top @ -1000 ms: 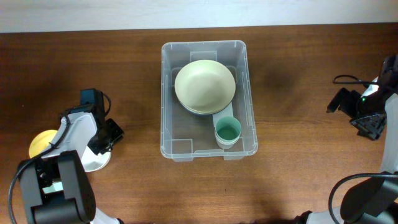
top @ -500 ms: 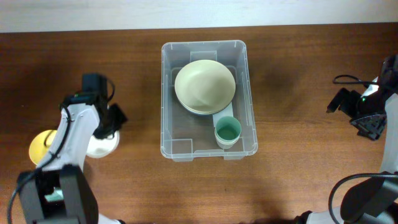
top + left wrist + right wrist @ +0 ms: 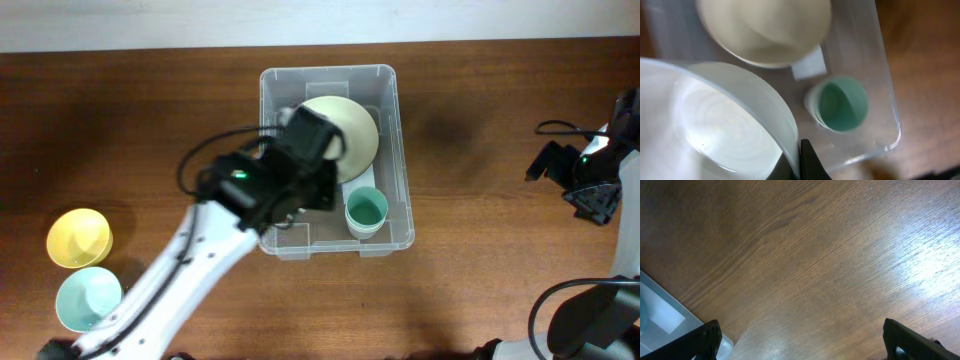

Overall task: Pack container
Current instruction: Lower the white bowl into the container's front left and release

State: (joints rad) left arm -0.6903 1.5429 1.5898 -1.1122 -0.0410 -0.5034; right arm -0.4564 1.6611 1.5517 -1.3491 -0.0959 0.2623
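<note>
The container (image 3: pixel 328 75) is a large clear bin at the table's centre. It holds a cream bowl (image 3: pixel 358 135) at the back and a green cup (image 3: pixel 366 211) at the front right. My left gripper (image 3: pixel 312 190) hangs over the bin's front left part, shut on the rim of a white bowl (image 3: pixel 715 125). In the left wrist view the fingers (image 3: pixel 800 165) pinch that rim above the bin floor, with the cream bowl (image 3: pixel 765 30) and green cup (image 3: pixel 842 102) beyond. My right gripper (image 3: pixel 590 195) is open and empty at the far right.
A yellow bowl (image 3: pixel 78 238) and a light teal bowl (image 3: pixel 88 297) stand on the table at the front left. The right wrist view shows bare wood between the open fingers (image 3: pixel 805 342) and a corner of the bin (image 3: pixel 660 315).
My left arm has swung from the table's left side to above the bin, carrying the white bowl. The light teal bowl now shows at the front left. The right arm is still.
</note>
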